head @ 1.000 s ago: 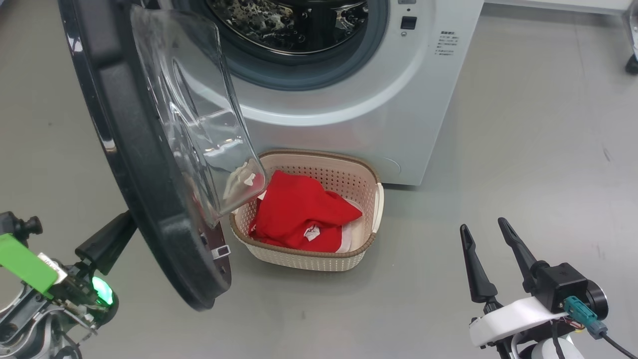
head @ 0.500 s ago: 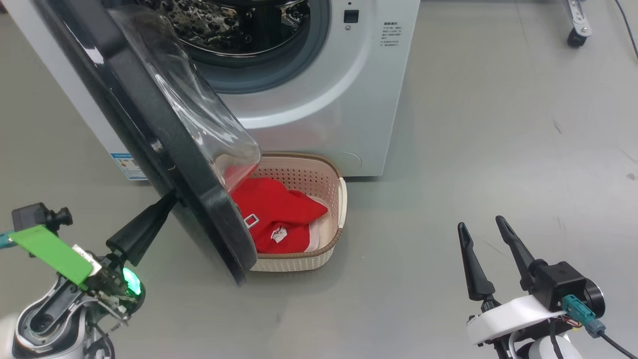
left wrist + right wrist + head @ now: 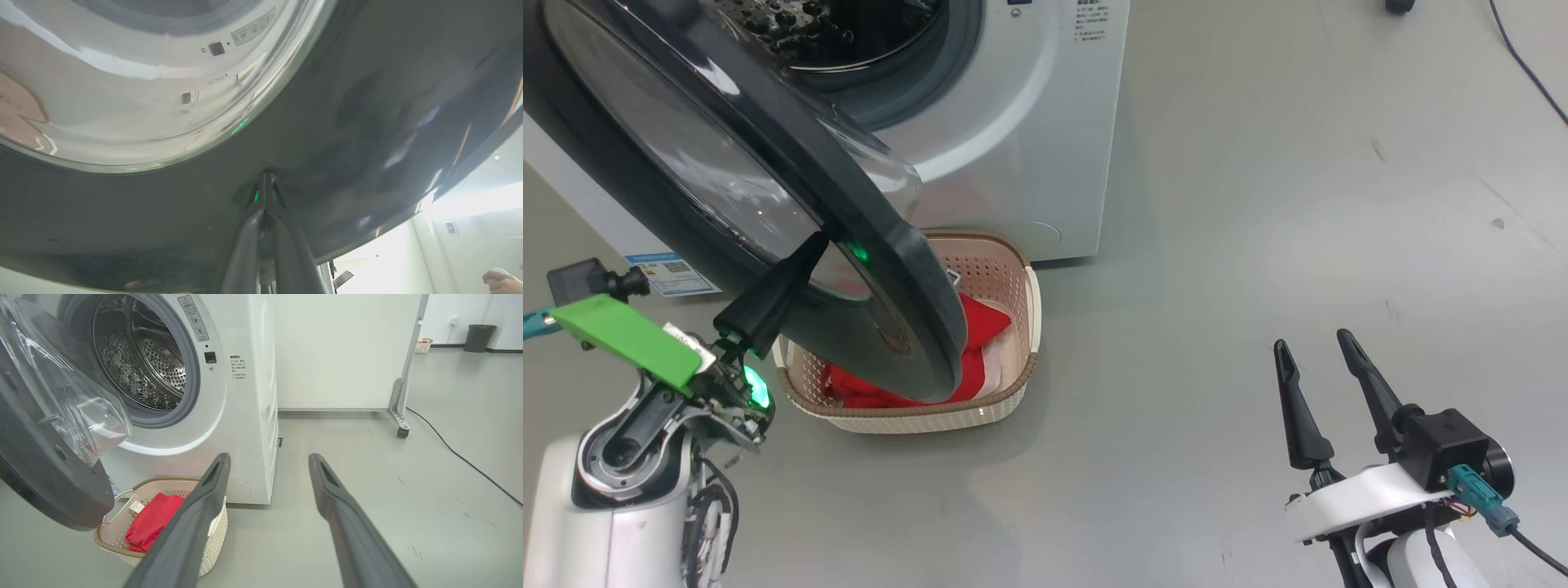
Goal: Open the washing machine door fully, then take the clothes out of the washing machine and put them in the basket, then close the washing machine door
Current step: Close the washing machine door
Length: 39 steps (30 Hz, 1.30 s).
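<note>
Washing machine door (image 3: 735, 188) is partway shut in the head view, hanging out over the basket (image 3: 980, 238), which is parked right at the foot of the washing machine (image 3: 1029, 122), handy for dropping laundry. The red clothes (image 3: 984, 322) are already in it. Left gripper (image 3: 817, 242) has its fingers pressed together into one stiff poker against the door's outer face, which looks to me like a push to close it. Right gripper (image 3: 1312, 341) sits spread wide and empty, well clear of the swing. Versus a second ago the camera has turned, but the door has clearly swung too: back then I saw its inside and the glass bowl, now its front covers much of the basket. Left wrist view: the closed fingers (image 3: 247, 241) touch the door on its glossy black ring. Right wrist view: fingers apart, drum (image 3: 143, 363) looks empty, door ajar.
</note>
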Motion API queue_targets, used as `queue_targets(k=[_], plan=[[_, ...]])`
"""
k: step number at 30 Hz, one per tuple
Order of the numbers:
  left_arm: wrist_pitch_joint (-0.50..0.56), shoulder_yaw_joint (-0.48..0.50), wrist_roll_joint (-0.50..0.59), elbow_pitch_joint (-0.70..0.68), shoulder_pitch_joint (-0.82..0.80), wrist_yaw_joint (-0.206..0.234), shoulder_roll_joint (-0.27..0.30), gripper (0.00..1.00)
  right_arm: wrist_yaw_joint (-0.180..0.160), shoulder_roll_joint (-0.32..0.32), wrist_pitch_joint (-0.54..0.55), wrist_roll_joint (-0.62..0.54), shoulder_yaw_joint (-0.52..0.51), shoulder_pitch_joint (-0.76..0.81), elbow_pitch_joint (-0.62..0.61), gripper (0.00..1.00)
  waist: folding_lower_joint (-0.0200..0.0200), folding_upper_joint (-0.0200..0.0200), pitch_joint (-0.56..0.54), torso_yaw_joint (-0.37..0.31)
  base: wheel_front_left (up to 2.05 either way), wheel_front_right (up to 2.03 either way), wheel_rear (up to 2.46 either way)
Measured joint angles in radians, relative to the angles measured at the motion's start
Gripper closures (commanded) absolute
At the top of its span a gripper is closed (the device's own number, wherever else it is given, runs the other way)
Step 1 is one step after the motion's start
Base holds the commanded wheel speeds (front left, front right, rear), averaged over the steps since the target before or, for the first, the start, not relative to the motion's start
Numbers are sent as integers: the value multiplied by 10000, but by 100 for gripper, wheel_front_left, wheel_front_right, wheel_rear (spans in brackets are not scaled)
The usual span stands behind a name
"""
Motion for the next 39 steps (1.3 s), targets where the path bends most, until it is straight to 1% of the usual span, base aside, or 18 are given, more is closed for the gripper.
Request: queue_targets(k=[9,24,33,39], plan=[[-700,-123,111,755,-1127,0,-92,100,4,23,-75,17,-4,-275,8,0,0,0,446,-517,0,0,0],[-2389,119,314,1902,-3139,0,-224,100,21,71,-123,79,-29,-631,-8,0,0,0,1331,-1217,0,0,0],[-3275,222,677,2431,-4399,0,-257,100,169,150,-165,198,75,-961,-17,0,0,0,2012,-1662,0,0,0],[-3835,251,920,2871,-5312,0,-257,100,184,178,-169,366,82,-1280,8,0,0,0,2564,-2034,0,0,0]])
